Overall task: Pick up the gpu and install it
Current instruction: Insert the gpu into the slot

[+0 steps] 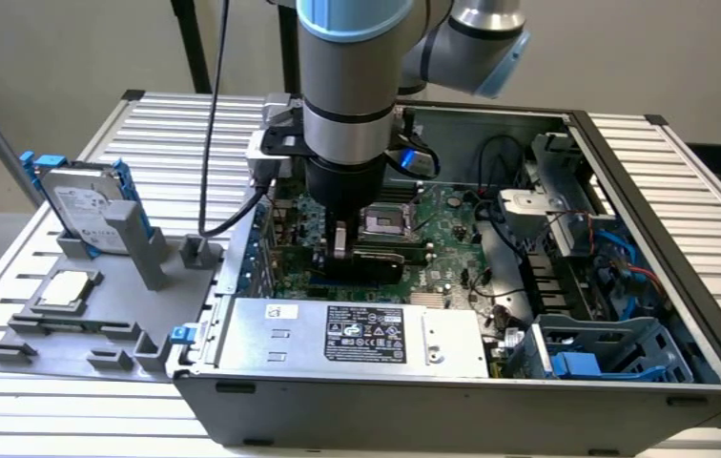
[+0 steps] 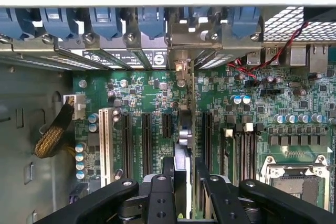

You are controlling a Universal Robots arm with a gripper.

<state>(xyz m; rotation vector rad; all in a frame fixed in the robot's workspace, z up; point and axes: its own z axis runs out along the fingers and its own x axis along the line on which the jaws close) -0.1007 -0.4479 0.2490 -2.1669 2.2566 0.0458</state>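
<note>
The gpu (image 2: 184, 129) is seen edge-on in the wrist view, a thin card standing upright between the expansion slots (image 2: 147, 140) of the green motherboard. Its silver bracket (image 2: 181, 51) reaches toward the case's rear slot openings. My gripper (image 2: 184, 184) is shut on the card's upper edge, one black finger on each side. In the exterior view my gripper (image 1: 358, 250) hangs down inside the open computer case (image 1: 666, 239). It holds the dark gpu (image 1: 374, 269) low over the motherboard, near the exterior view's left side of the case. Whether the card sits in a slot I cannot tell.
A silver hard drive with blue rails (image 1: 87, 205) stands in a grey fixture (image 1: 81, 324) at the exterior view's left. Inside the case are the power supply (image 1: 348, 334) in front, the CPU socket (image 1: 386, 221), cables (image 1: 615, 258) and a blue drive cage (image 1: 603, 353).
</note>
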